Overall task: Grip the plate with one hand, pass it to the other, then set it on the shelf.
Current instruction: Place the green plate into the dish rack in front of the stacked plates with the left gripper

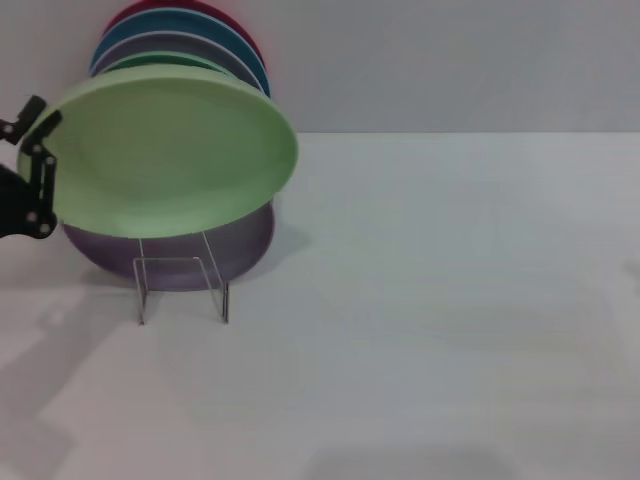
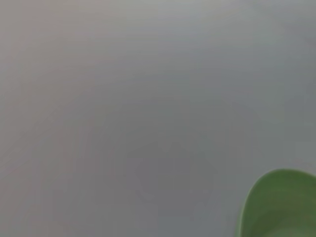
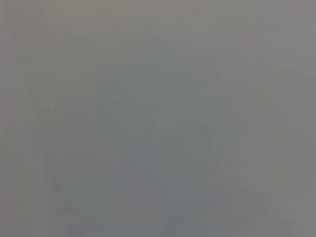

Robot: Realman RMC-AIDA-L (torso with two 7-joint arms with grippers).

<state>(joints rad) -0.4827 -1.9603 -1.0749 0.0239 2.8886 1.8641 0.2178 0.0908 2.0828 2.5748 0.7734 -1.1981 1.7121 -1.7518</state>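
Note:
The pale mint-green plate (image 1: 170, 150) hangs tilted at the far left of the head view, in front of the stacked plates and just above the thin silver wire shelf (image 1: 182, 288). My left gripper (image 1: 42, 122) is shut on the plate's left rim. A piece of the plate's rim also shows in the left wrist view (image 2: 281, 207). I cannot tell whether the plate touches the shelf's uprights. My right gripper is out of view; the right wrist view shows only a plain grey surface.
A lilac plate (image 1: 240, 250) stands in the shelf behind the mint plate. A dark green plate (image 1: 165, 60), a blue plate (image 1: 180, 25) and a red plate (image 1: 215, 12) stand behind it. The white table (image 1: 430, 300) runs to the right, with a grey wall behind.

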